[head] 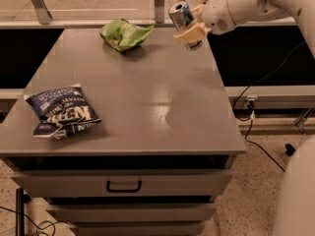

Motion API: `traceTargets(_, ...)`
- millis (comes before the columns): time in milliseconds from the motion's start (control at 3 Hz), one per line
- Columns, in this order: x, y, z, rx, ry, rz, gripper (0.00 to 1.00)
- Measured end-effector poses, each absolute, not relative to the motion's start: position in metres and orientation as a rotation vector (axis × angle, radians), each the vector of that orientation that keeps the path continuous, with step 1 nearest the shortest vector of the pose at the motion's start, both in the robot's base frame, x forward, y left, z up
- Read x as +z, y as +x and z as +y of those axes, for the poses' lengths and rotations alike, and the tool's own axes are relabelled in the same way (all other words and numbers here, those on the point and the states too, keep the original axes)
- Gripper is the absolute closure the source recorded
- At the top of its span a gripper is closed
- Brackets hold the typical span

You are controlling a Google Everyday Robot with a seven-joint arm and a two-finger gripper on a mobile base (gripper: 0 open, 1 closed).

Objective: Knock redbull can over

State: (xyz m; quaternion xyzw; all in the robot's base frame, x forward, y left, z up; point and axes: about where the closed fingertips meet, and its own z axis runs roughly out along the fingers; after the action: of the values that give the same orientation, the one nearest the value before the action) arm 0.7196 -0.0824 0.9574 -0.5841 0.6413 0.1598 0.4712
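The redbull can (180,14), slim, silver and blue, is off the table and tilted with its top leaning to the left. My gripper (191,32) reaches in from the upper right on a white arm. Its tan fingers (188,36) are closed around the can's lower half. The can hangs above the back right corner of the grey table (147,97).
A crumpled green chip bag (125,34) lies at the back centre of the table. A blue chip bag (61,113) lies near the front left. Drawers with a handle (124,186) sit under the top. Cables (261,146) run on the floor to the right.
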Motion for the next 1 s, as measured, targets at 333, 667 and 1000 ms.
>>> traceTargets(333, 0.963, 0.702, -0.082, 0.227, -1.704, 1.566, 1.0)
traceTargets(667, 0.966, 0.692, -0.082, 0.055, -1.91, 1.527, 1.0)
traceTargets(1000, 0.958, 0.683, -0.079, -0.092, -2.08, 1.46, 1.0)
